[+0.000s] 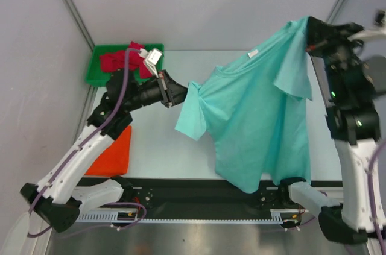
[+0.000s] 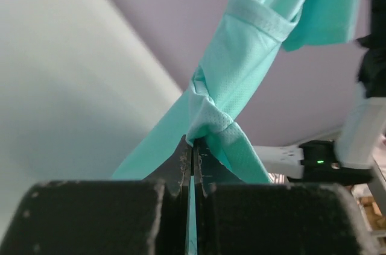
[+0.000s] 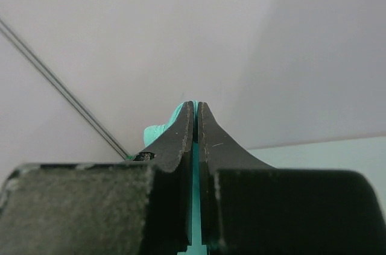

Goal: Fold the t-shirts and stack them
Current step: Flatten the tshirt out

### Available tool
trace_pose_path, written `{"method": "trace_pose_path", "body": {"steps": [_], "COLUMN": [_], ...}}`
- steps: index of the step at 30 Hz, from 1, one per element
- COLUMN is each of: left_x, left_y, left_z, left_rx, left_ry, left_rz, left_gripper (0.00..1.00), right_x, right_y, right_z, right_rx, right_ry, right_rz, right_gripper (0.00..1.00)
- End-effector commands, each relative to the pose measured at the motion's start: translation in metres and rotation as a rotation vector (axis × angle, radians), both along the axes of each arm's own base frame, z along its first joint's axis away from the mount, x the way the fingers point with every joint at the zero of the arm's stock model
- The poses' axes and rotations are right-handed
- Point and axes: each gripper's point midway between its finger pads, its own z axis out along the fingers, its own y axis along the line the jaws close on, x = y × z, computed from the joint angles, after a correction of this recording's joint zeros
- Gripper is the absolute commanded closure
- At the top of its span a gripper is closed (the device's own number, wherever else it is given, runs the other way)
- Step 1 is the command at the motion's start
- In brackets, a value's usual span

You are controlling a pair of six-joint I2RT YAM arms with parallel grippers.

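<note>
A mint green t-shirt (image 1: 256, 122) hangs spread in the air between my two arms, its hem dangling over the near edge of the table. My left gripper (image 1: 181, 93) is shut on the shirt's left sleeve (image 2: 223, 122). My right gripper (image 1: 310, 37), raised at the far right, is shut on the other shoulder; only a sliver of mint cloth (image 3: 158, 129) shows past its tips. A bright orange t-shirt (image 1: 114, 154) lies folded at the table's left side. A crimson red t-shirt (image 1: 123, 60) sits crumpled in the green tray (image 1: 95, 67).
The green tray stands at the far left corner of the pale table (image 1: 154, 146). Grey walls close in the back and both sides. A black rail (image 1: 199, 192) with the arm bases runs along the near edge.
</note>
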Motion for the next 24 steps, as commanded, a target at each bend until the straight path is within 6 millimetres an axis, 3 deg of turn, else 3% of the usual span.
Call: {"method": "trace_pose_path", "body": {"steps": [1, 2, 3, 4, 5, 6, 7, 9, 10, 11, 12, 13, 14, 15, 17, 18, 19, 20, 21, 22, 23, 24], "left_x": [0.041, 0.046, 0.057, 0.072, 0.080, 0.090, 0.108, 0.123, 0.130, 0.131, 0.131, 0.129, 0.124, 0.119, 0.106, 0.101, 0.097, 0.090, 0.086, 0.081, 0.076, 0.071], "left_y": [0.010, 0.014, 0.021, 0.036, 0.050, 0.064, 0.091, 0.117, 0.138, 0.145, 0.151, 0.156, 0.157, 0.156, 0.159, 0.161, 0.163, 0.163, 0.163, 0.161, 0.156, 0.152], "left_z": [-0.086, -0.115, -0.127, -0.144, -0.174, -0.187, -0.204, -0.226, -0.238, -0.252, -0.259, -0.265, -0.273, -0.277, -0.290, -0.286, -0.284, -0.284, -0.272, -0.270, -0.271, -0.271], "left_rx": [0.154, 0.181, 0.194, 0.226, 0.292, 0.315, 0.331, 0.387, 0.446, 0.485, 0.517, 0.548, 0.563, 0.569, 0.606, 0.606, 0.604, 0.600, 0.579, 0.573, 0.562, 0.561], "left_ry": [0.191, 0.261, 0.264, 0.274, 0.284, 0.307, 0.347, 0.372, 0.380, 0.419, 0.431, 0.438, 0.456, 0.471, 0.507, 0.494, 0.484, 0.478, 0.440, 0.431, 0.423, 0.420], "left_rz": [0.146, 0.164, 0.208, 0.280, 0.329, 0.381, 0.457, 0.527, 0.569, 0.565, 0.573, 0.570, 0.561, 0.544, 0.527, 0.537, 0.547, 0.546, 0.554, 0.545, 0.517, 0.492], "left_gripper": [1.00, 0.99, 0.95, 0.93, 0.92, 0.92, 0.91, 0.89, 0.80, 0.77, 0.75, 0.62, 0.51, 0.39, 0.33, 0.32, 0.30, 0.29, 0.26, 0.21, 0.20, 0.19], "right_x": [0.088, 0.112, 0.152, 0.173, 0.191, 0.228, 0.242, 0.264, 0.278, 0.283, 0.272, 0.276, 0.271, 0.254, 0.231, 0.207, 0.193, 0.168, 0.143, 0.124, 0.101, 0.073], "right_y": [0.020, 0.028, 0.040, 0.049, 0.056, 0.064, 0.068, 0.084, 0.092, 0.098, 0.098, 0.101, 0.099, 0.092, 0.091, 0.086, 0.086, 0.087, 0.087, 0.089, 0.098, 0.095], "right_z": [-0.031, -0.048, -0.075, -0.094, -0.111, -0.160, -0.165, -0.197, -0.261, -0.241, -0.279, -0.312, -0.304, -0.330, -0.340, -0.370, -0.378, -0.367, -0.406, -0.420, -0.408, -0.447], "right_rx": [-0.025, -0.045, -0.075, -0.110, -0.119, -0.131, -0.130, -0.129, -0.143, -0.149, -0.172, -0.183, -0.195, -0.240, -0.272, -0.278, -0.280, -0.276, -0.260, -0.203, -0.178, -0.181], "right_ry": [0.028, 0.069, 0.114, 0.148, 0.185, 0.297, 0.323, 0.436, 0.644, 0.642, 0.818, 0.930, 0.955, 1.070, 1.137, 1.248, 1.277, 1.260, 1.349, 1.393, 1.359, 1.449], "right_rz": [0.024, 0.037, 0.058, 0.082, 0.090, 0.100, 0.116, 0.185, 0.218, 0.237, 0.246, 0.257, 0.255, 0.248, 0.263, 0.271, 0.275, 0.278, 0.283, 0.279, 0.298, 0.275], "right_gripper": [1.00, 1.00, 1.00, 1.00, 1.00, 1.00, 0.93, 0.82, 0.77, 0.74, 0.70, 0.64, 0.61, 0.59, 0.51, 0.50, 0.49, 0.48, 0.47, 0.47, 0.47, 0.47]}}
